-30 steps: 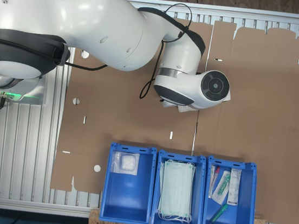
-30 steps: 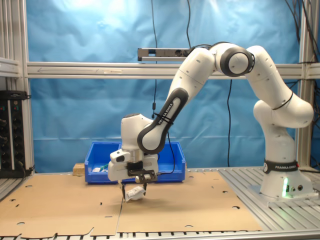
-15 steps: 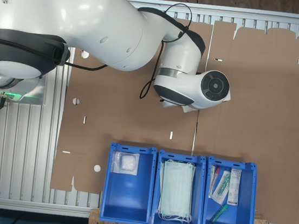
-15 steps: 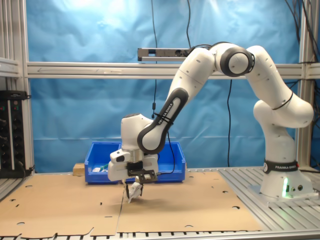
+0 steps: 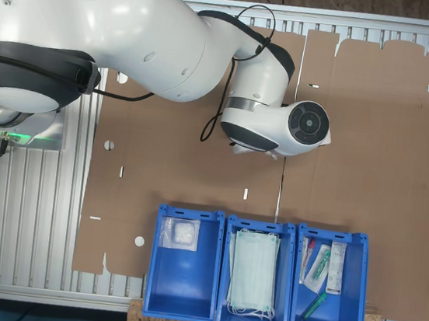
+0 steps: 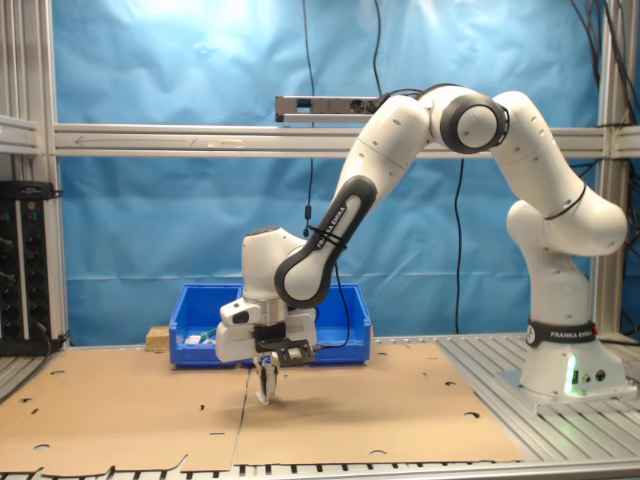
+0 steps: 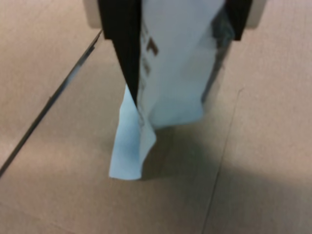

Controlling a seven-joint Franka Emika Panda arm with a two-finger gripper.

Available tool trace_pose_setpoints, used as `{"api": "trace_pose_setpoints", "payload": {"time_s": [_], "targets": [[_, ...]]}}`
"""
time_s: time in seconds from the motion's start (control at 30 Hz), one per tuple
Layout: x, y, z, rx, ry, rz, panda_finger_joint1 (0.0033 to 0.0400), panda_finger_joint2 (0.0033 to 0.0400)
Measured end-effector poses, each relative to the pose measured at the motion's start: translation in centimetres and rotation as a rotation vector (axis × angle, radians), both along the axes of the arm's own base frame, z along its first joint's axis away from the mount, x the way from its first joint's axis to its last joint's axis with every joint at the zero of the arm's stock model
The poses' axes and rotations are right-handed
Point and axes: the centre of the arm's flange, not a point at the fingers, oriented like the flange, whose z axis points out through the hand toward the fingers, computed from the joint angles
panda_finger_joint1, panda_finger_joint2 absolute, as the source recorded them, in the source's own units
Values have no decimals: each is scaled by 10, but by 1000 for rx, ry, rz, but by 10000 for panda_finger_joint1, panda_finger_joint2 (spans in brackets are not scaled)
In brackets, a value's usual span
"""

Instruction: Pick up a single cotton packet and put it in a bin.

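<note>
1. When you check the second exterior view from its left, you first meet the cardboard sheet (image 6: 120,410) covering the table, then the gripper (image 6: 266,390) hanging just above that sheet with its fingers pointing down.
2. Confirm the grasp in the wrist view: the two black fingers (image 7: 124,44) are clamped on the cotton packet (image 7: 165,83), which hangs folded and crumpled between them, its lower corner drooping toward the cardboard.
3. Note that in the second exterior view the packet shows as a thin white sliver between the fingertips, clear of the sheet or barely so; you cannot tell which.
4. Continue rightward in the second exterior view: the blue bins stand behind the gripper, and the arm's base (image 6: 560,360) stands at the far right on the metal table.
5. In the first exterior view, read the bins from its left: the bin (image 5: 182,282) holding one small packet, the mask bin (image 5: 257,271), then the bin of long thin packets (image 5: 329,280).
</note>
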Motion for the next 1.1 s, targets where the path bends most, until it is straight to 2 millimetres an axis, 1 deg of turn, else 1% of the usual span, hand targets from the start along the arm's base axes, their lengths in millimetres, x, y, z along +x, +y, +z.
{"api": "trace_pose_setpoints", "payload": {"time_s": [0.07,0.1,0.47,0.63,0.73,0.83,0.87,1.1], "targets": [[0,0,0,0,0,0,129,129],[0,0,0,0,0,0,62,62],[0,0,1,1,-2,0,62,62],[2,1,10,10,-3,-1,62,62],[3,3,21,24,-3,-3,62,62],[4,6,38,43,-4,-5,62,62],[5,7,52,57,-7,-6,62,62],[8,10,108,106,-28,-3,62,62]]}}
